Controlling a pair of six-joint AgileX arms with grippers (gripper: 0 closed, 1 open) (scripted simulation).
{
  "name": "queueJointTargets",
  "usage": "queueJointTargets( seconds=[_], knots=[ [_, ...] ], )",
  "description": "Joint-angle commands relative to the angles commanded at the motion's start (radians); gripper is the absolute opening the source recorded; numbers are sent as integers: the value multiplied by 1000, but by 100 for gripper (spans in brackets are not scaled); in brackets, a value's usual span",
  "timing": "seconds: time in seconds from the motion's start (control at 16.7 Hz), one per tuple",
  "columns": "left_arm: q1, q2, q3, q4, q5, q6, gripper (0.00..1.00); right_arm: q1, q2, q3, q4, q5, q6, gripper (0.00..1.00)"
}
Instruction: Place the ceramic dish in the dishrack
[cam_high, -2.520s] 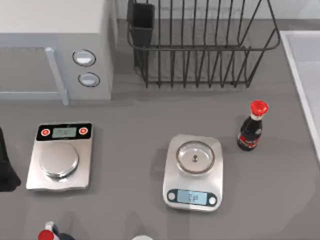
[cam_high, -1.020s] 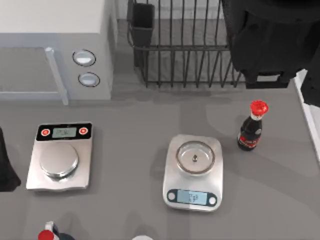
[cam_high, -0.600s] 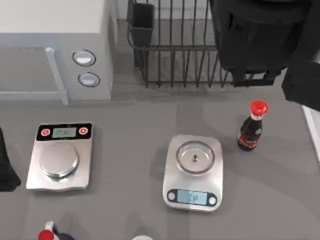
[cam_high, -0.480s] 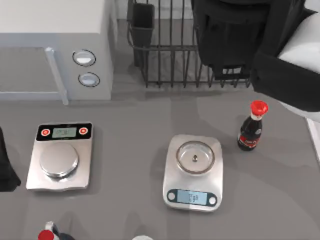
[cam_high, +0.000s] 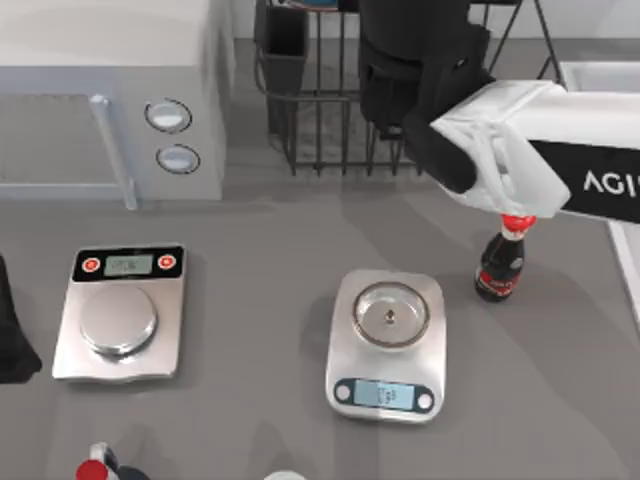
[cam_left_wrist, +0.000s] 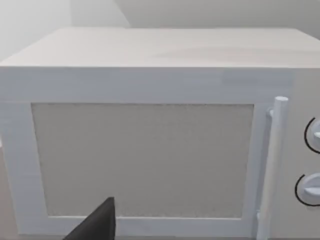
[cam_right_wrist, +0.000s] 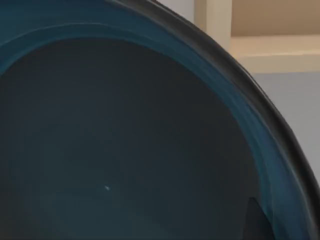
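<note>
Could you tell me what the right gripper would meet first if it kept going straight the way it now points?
Most likely the ceramic dish: in the right wrist view its teal inside sits directly ahead, very close. From above, that arm reaches over the dishrack, so the rack's bars would probably come next, though depth is unclear.

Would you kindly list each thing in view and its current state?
Teal-blue ceramic dish: close against the right wrist camera.
Black wire dishrack: upright, right arm over it.
White microwave: door closed.
Red-capped dark sauce bottle: upright, capped.
Left silver kitchen scale: plate bare.
Middle silver kitchen scale: plate bare.
</note>
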Motion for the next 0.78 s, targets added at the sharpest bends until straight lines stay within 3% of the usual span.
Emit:
queueJointTargets(
  seconds=[0.18, 0.48, 0.78],
  knots=[
    [0, 0, 0, 0, 0, 0, 100, -65, 89, -30, 92, -90, -2, 0],
    [0, 0, 0, 0, 0, 0, 100, -72, 99, -35, 103, -101, -2, 0],
    [0, 0, 0, 0, 0, 0, 100, -72, 99, -35, 103, -101, -2, 38]
  ],
)
